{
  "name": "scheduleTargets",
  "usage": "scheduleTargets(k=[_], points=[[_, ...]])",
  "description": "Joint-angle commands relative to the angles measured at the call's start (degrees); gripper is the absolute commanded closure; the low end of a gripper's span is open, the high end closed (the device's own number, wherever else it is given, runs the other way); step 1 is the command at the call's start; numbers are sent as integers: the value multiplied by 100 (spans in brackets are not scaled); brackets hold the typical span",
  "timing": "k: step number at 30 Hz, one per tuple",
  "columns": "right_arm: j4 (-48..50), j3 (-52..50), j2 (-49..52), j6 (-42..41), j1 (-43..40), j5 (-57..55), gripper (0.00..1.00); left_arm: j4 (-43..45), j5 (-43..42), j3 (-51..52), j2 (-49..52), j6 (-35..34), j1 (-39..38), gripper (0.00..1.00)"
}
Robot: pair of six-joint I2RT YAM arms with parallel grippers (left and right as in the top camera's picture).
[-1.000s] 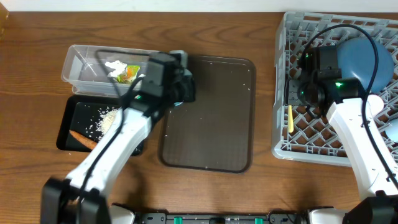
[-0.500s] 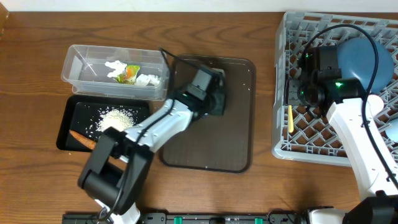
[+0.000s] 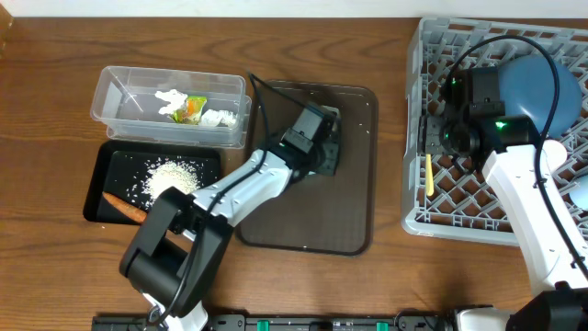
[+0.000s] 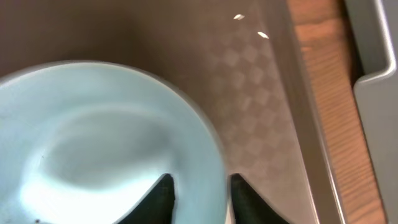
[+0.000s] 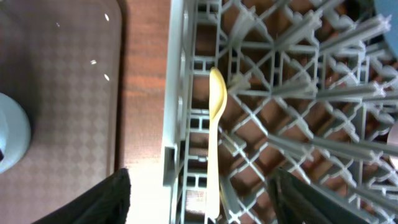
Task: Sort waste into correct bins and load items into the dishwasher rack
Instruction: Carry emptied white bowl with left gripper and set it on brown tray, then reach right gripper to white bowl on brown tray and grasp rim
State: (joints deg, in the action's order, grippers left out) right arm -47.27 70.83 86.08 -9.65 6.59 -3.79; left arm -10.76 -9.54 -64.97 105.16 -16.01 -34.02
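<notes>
I've set the bowl [image 4: 93, 143] on the brown tray [image 4: 267, 93].
Left fingers [image 4: 160, 194] open to release its rim; right fingers [image 5: 99, 202] gape above the racked spoon [image 5: 215, 124].

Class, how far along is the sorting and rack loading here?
Done: tissue and wrapper lie in the clear tub; rice and carrot stick in the black tray; blue plate and yellow spoon in the rack. Under way: the left gripper is releasing the light blue bowl on the serving tray. Left: racking that bowl.

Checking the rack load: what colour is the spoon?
The spoon is pale yellow, clearest in the right wrist view.
</notes>
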Motion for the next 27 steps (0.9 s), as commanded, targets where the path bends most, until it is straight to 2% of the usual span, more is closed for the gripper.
scheduleTargets(k=[1, 6, 11, 16, 21, 27], points=[[197, 57, -24, 31, -28, 234, 26, -192, 127, -129, -442, 35, 256, 57], [822, 57, 11, 31, 39, 1235, 25, -1047, 129, -129, -1196, 37, 643, 46], [1316, 57, 273, 35, 339, 1591, 24, -2144, 658, -129, -1941, 37, 1283, 43], [1460, 57, 743, 55, 831, 2004, 24, -3200, 1320, -127, -2271, 35, 1971, 42], [1628, 57, 1272, 52, 1344, 2031, 26, -3654, 1322, -116, -2275, 33, 2437, 42], [2020, 57, 1932, -92, 1698, 1676, 37, -3674, 1320, -114, -2275, 31, 2538, 41]])
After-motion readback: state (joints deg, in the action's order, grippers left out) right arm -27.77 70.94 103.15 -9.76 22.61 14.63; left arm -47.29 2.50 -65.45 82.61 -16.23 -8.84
